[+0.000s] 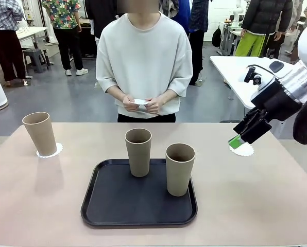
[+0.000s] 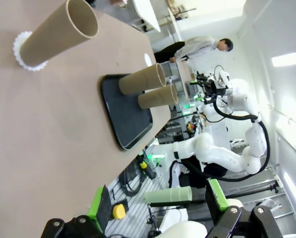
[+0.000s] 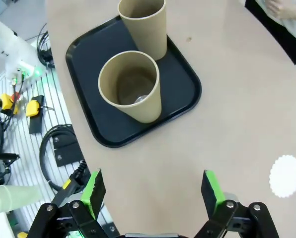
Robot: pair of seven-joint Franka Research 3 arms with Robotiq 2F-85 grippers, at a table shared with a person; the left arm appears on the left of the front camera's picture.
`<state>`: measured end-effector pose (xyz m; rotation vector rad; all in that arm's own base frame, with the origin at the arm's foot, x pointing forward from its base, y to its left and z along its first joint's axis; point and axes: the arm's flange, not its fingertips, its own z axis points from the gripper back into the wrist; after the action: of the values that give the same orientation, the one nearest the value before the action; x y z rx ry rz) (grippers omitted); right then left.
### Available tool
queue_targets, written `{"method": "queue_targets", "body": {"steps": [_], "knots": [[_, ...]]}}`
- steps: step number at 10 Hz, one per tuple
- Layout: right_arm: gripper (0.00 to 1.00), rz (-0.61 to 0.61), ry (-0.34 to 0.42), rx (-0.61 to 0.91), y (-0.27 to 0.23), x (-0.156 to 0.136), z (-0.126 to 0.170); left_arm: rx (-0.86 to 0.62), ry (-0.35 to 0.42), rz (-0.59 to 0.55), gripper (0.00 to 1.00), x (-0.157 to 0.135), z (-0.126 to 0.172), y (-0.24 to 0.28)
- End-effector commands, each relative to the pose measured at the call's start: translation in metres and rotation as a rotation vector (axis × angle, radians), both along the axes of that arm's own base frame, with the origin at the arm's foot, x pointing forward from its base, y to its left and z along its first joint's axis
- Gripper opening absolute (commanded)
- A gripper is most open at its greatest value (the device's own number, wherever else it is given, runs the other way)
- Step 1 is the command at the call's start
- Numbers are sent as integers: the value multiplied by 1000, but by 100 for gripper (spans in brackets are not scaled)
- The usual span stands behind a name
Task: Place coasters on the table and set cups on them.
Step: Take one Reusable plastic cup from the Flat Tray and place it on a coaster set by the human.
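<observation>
Right gripper [image 1: 241, 138], spread, empty, over bare coaster [image 1: 242, 150] at two o'clock of tray [image 1: 122, 206]; left gripper [image 2: 158, 203] spread too. Risk: pad [image 1: 235, 141], now well above coaster, drags it if lowered too far; nearer cup [image 1: 180, 169] tips if clipped.

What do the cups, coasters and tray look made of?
Cups: matte tan, maybe fibre composite or plastic; dull, no gloss.
Coasters: thin white paper, likely; flat, scalloped edge.
Tray: black plastic, probably; smooth moulded raised rim, faint sheen.
</observation>
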<state>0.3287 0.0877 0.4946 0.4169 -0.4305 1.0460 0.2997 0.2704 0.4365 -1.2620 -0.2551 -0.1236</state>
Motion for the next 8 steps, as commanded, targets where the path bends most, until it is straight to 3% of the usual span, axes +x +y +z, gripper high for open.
{"method": "queue_targets", "body": {"steps": [1, 2, 3, 8], "knots": [[100, 47, -66, 82, -3, 4, -14, -1, 2, 12, 100, 0, 3, 1], [100, 139, -132, 133, -3, 10, -27, -1, 2, 12, 100, 0, 3, 1], [100, 230, -144, 222, -2, 17, -43, -1, 2, 12, 100, 0, 3, 1], [100, 503, -171, 335, -27, 15, -112, -1, 2, 12, 100, 0, 3, 1]]}}
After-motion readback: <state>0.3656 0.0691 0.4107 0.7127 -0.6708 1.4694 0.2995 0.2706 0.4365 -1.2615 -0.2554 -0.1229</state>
